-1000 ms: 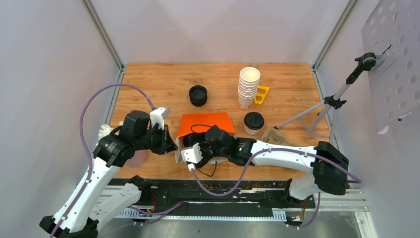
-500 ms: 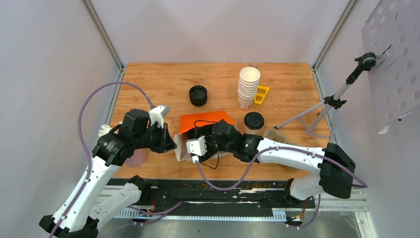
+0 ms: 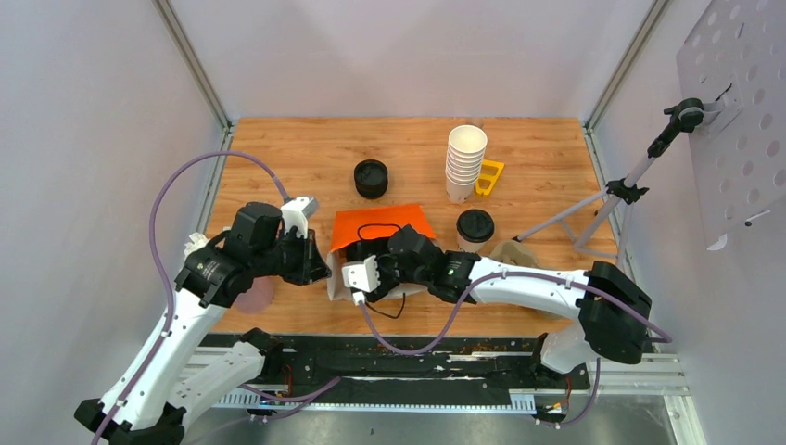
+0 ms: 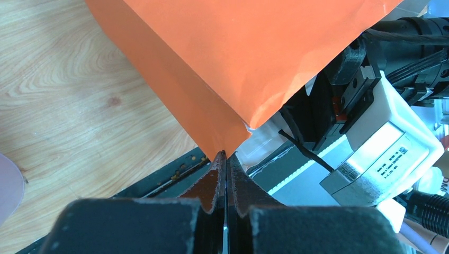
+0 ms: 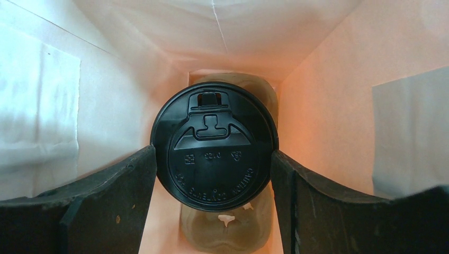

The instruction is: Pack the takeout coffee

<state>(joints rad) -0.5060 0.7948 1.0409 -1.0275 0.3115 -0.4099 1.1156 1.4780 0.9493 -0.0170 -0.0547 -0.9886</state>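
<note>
The orange paper bag (image 3: 382, 225) lies on the desk (image 3: 278, 158) just below its centre, toward 6 o'clock, its open mouth facing the near edge. The left tool (image 4: 225, 156) comes in from 9 o'clock and is clamped flat on the corner of the bag's mouth, its fingers pressed together with only the paper between them.

The right tool (image 5: 213, 153) reaches into the mouth from 5 o'clock. In the wrist view it stands wide and holds one lidded cup (image 5: 212, 180) deep inside the bag, a dark finger against the black lid at 9 o'clock and another at 3 o'clock. A grey-brown moulded shape shows under the cup, and the bag's pale walls close in on all sides.

The second lidded cup (image 3: 475, 229) stands upright on the desk at 3 o'clock of the bag, apart from it. A stack of white cups (image 3: 465, 163) rises at 1 o'clock, black lids (image 3: 371, 178) sit at 12 o'clock, and a pink cup (image 3: 256, 295) lies at 8 o'clock beneath the left arm.
</note>
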